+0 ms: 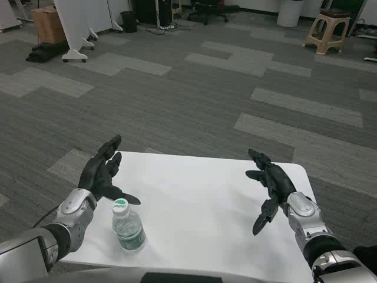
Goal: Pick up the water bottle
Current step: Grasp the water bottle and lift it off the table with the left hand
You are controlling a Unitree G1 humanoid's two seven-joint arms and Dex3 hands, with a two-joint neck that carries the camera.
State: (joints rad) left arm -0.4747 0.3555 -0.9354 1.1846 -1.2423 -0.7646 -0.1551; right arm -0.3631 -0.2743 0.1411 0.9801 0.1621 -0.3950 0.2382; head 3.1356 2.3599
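Note:
A clear water bottle (128, 226) with a green cap and green label stands upright near the front left of the white table (200, 194). My left hand (105, 171) hovers just behind and left of it, fingers spread, holding nothing; its thumb reaches toward the cap without touching the bottle. My right hand (271, 185) hangs over the table's right side, fingers apart and empty, far from the bottle.
The table's far edge and right corner border grey patterned carpet. Far back stand a white partition on feet (79, 23), a cardboard box (48, 25), a beige stool (327, 30) and an office chair (206, 9).

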